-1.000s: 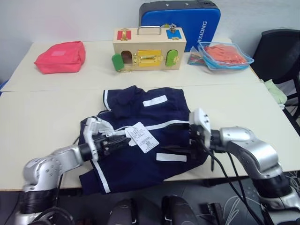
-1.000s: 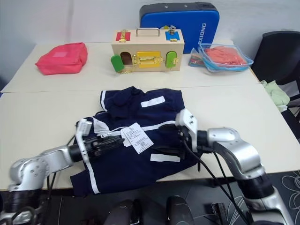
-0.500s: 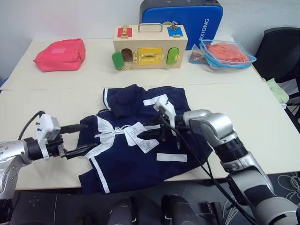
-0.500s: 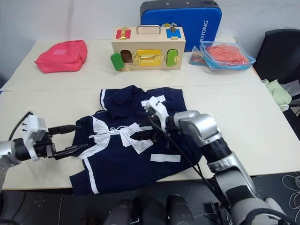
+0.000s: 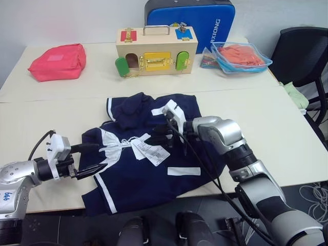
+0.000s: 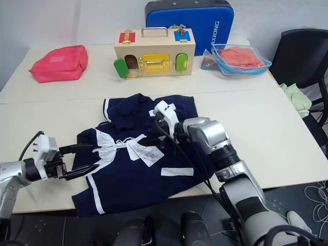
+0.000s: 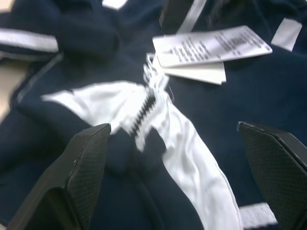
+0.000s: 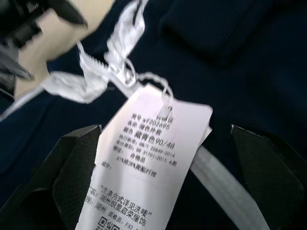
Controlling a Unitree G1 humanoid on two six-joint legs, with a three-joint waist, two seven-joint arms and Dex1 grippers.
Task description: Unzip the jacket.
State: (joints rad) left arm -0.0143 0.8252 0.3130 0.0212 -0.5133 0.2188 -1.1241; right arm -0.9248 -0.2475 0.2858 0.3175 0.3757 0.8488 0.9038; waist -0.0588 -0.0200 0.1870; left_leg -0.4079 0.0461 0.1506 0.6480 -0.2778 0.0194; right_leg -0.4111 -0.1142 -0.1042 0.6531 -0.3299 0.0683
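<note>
The navy jacket lies crumpled on the bench, its white zip part open near the paper tag. Both the left hand and right hand are spread wide beside the tag, holding nothing. I think a hand may pinch the tag or loose cloth instead of the small zip pull, so the jacket would only drag along.

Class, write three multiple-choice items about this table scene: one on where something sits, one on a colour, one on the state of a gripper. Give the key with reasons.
1. Where is the white paper tag?
A. on the navy-blue fabric jacket
B. on the pink fabric pouch
C. on the floor

2. What colour is the hard case behind the wooden latch box?
A. red
B. blue
C. green

3. How is the left gripper?
A. shut on the tag
B. shut on a sleeve
C. open, holding nothing

Key: 1 A, the tag lies on the jacket's front by the zip. 2 B, the case standing behind the box is blue. 3 C, its fingers stand apart at the jacket's edge with nothing between them.
</note>
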